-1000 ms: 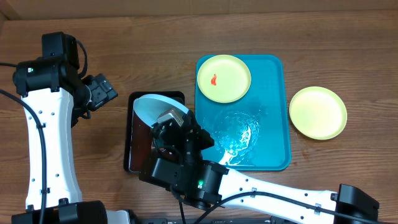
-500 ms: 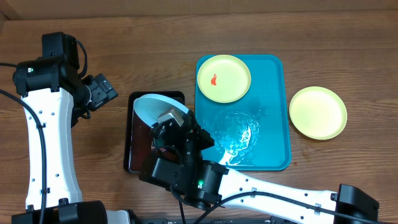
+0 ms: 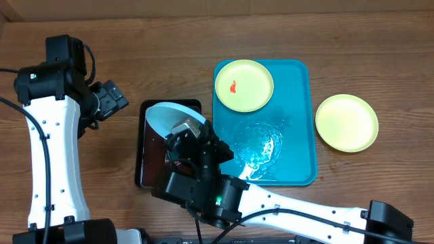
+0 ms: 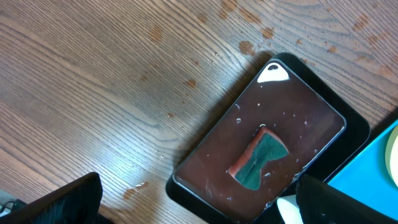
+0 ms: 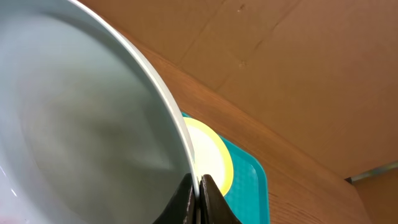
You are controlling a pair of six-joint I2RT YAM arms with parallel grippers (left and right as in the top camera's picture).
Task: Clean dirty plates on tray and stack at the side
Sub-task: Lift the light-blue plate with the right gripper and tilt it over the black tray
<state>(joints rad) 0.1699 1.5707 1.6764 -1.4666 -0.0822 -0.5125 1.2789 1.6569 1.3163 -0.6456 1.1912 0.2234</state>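
My right gripper (image 5: 197, 186) is shut on the rim of the pale blue-white plate (image 3: 169, 115) and holds it tilted over the black tray (image 3: 144, 146); the plate fills the left half of the right wrist view (image 5: 81, 118). A yellow-green plate with a red smear (image 3: 244, 85) lies at the far end of the turquoise tray (image 3: 298, 129). A second yellow-green plate (image 3: 346, 123) lies on the table right of that tray. My left gripper (image 4: 193, 205) is open and empty, high above the table left of the black tray.
A green and red sponge (image 4: 258, 158) lies in the wet brown inside of the black tray (image 4: 348, 134). Water pools on the turquoise tray (image 3: 261, 146). Water drops mark the wood (image 4: 140, 185).
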